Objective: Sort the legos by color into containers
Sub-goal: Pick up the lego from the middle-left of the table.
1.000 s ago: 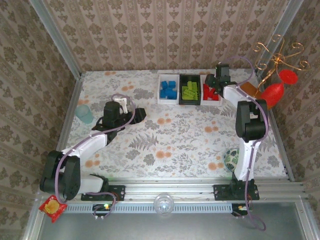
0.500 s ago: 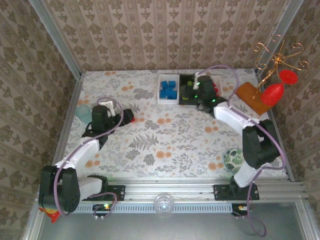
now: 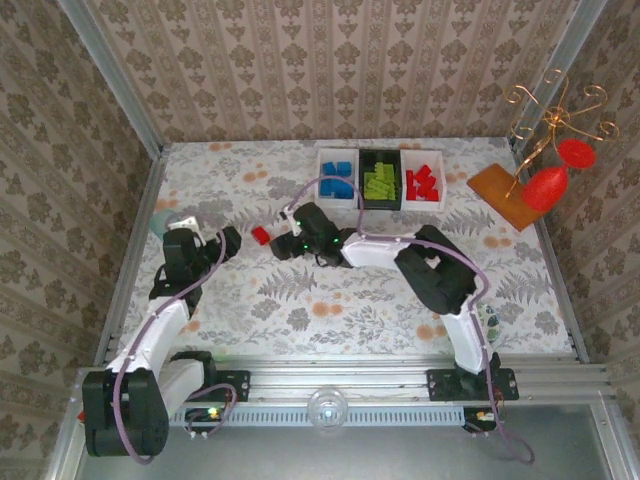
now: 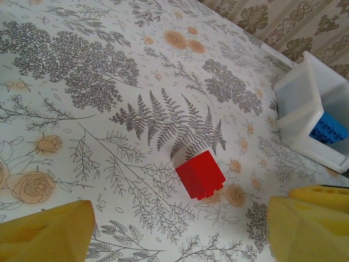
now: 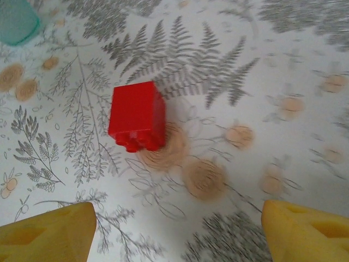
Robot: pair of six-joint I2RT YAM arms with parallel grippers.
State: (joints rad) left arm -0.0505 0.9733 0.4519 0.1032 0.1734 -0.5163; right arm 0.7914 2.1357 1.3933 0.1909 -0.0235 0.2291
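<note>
A lone red lego lies on the flowered table between my two grippers. My left gripper is just left of it and my right gripper just right of it. In the left wrist view the red lego lies ahead of the open left gripper, untouched. The right wrist view has the red lego ahead and left of the open right gripper. At the back stand a white bin of blue legos, a black bin of green legos and a white bin of red legos.
A pale teal cup stands by the left wall, behind my left arm, and the same teal cup is at the right wrist view's top left. The orange board with red ornaments stands at the back right.
My left gripper has drawn back to the left, and the red lego now lies free on the table. My right arm has swung from the bins down and left to the lego.
</note>
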